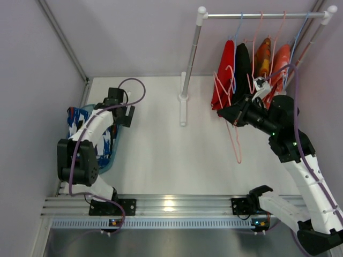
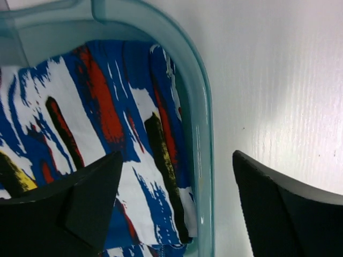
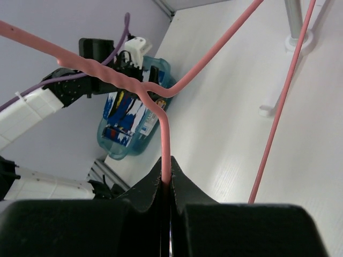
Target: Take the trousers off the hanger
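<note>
Right wrist: R gripper pinches pink hanger; L gripper spread above trousers in teal bin.

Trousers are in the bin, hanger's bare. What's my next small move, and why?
Probably raise the left gripper straight up: its jaws are open, and the trousers lie loose inside the teal bin, off the pink hanger that the right gripper grips.

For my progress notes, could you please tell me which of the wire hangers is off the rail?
The bare thin pink wire hanger, pinched by one shoulder in the shut right gripper; the other hangers hook over the metal rail.
</note>
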Action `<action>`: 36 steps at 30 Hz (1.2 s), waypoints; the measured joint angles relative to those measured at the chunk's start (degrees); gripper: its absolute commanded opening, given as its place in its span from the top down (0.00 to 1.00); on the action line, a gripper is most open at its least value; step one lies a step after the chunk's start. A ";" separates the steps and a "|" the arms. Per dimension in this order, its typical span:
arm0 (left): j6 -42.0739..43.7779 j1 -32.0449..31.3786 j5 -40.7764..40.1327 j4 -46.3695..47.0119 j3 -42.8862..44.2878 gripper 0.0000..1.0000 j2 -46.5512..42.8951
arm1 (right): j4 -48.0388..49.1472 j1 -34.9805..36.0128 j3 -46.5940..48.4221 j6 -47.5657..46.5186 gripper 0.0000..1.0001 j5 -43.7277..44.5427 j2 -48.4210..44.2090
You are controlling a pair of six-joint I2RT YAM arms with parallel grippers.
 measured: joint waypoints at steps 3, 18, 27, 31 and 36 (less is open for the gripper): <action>-0.85 0.31 3.37 0.35 1.20 0.01 -1.36 | -0.59 -2.19 0.07 1.51 1.00 -0.31 0.00; -10.88 0.20 24.24 -3.89 14.38 0.01 -26.38 | 3.65 -5.68 19.45 7.80 1.00 -1.62 18.49; -12.24 0.20 26.40 -8.70 11.80 0.01 -30.03 | 10.08 -6.01 34.62 10.64 1.00 -2.43 39.58; -13.44 0.20 25.42 -8.92 11.34 0.01 -31.26 | 11.58 -6.05 41.13 10.64 1.00 -2.43 46.90; -15.52 0.20 23.10 -8.85 10.23 0.01 -32.41 | 11.91 -6.05 46.90 10.56 1.00 -2.38 51.93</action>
